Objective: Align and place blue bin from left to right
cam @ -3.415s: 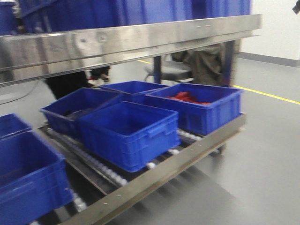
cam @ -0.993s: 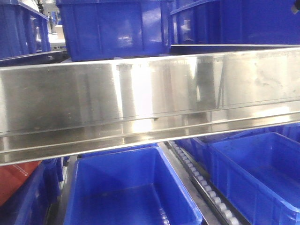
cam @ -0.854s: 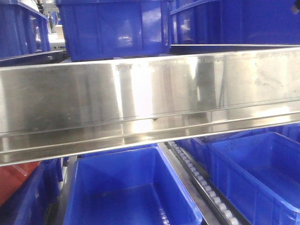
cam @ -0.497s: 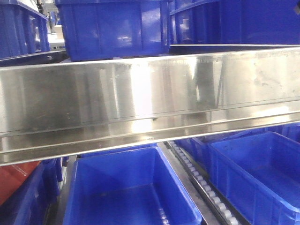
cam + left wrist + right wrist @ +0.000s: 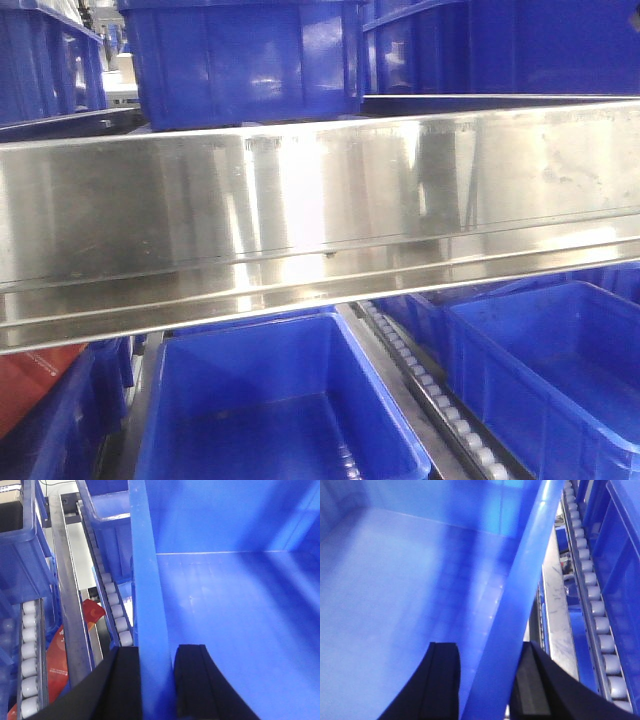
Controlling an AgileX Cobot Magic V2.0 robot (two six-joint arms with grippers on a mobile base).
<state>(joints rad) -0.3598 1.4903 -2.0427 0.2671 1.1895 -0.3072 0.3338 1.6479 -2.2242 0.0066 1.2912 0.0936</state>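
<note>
The blue bin (image 5: 230, 595) fills the left wrist view, empty inside. My left gripper (image 5: 156, 652) straddles its left wall (image 5: 142, 555), one black finger outside and one inside, shut on the rim. In the right wrist view the same kind of empty blue bin (image 5: 395, 580) shows, and my right gripper (image 5: 487, 650) is shut across its right wall (image 5: 525, 570). Neither gripper shows in the front view, where an empty blue bin (image 5: 280, 400) sits low in the middle under the steel shelf beam (image 5: 320, 210).
White roller tracks (image 5: 112, 605) (image 5: 597, 610) and steel rails (image 5: 70, 605) run beside the bin. More blue bins stand close by: left (image 5: 20, 545), right (image 5: 625, 540) (image 5: 560, 370), and on the upper shelf (image 5: 240, 60). A red packet (image 5: 57, 645) lies below the rollers.
Since 3.4 s ago the front view has gone from a wide look at the rack to close against the shelf beam. Over the last second nothing has visibly moved.
</note>
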